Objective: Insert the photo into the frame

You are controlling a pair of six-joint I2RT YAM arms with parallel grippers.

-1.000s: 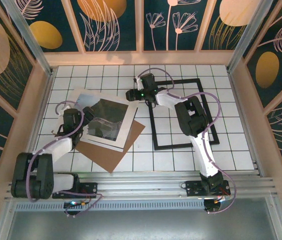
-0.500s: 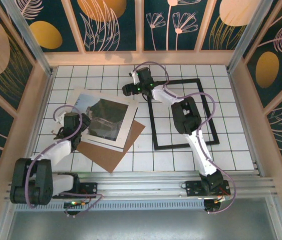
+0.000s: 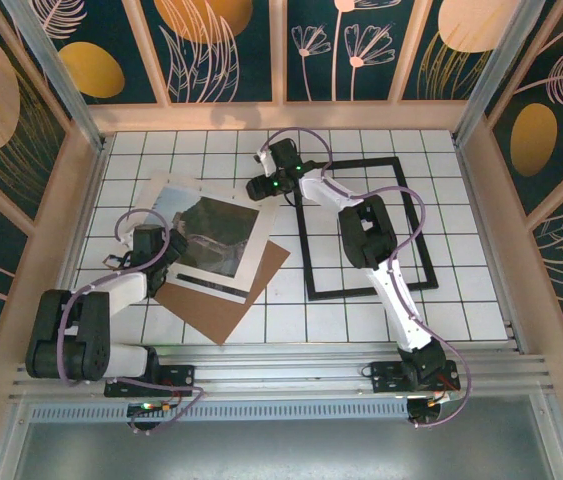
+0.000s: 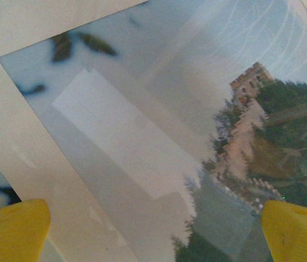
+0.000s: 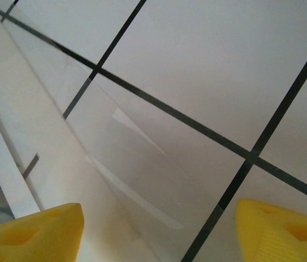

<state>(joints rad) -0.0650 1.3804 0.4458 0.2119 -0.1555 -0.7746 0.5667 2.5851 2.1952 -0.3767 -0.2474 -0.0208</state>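
The photo [image 3: 216, 232], a landscape with pale sky and dark hills, lies left of centre under a white mat border [image 3: 196, 283]. Up close the photo [image 4: 235, 136] shows a tower and trees. The black-rimmed frame [image 3: 306, 250] lies flat to its right with bare tiles inside. My left gripper [image 3: 159, 260] is at the mat's left edge. In its wrist view the left gripper [image 4: 154, 232] is open, low over the print, with yellow fingertips [image 4: 11, 229] wide apart. My right gripper [image 3: 260, 188] hovers open at the mat's top right corner; between the right gripper [image 5: 158, 232] fingers lie tiles and a pale sheet edge.
A brown backing board [image 3: 236, 305] sticks out from under the mat toward the near edge. White tiled floor [image 3: 461, 300] surrounds the frame. Patterned walls close in the table on three sides. The right arm stretches across the frame's left side.
The right gripper moved slightly left and down at the mat's top right corner. The left gripper slid slightly nearer along the mat's left edge. The photo and mat have shifted slightly.
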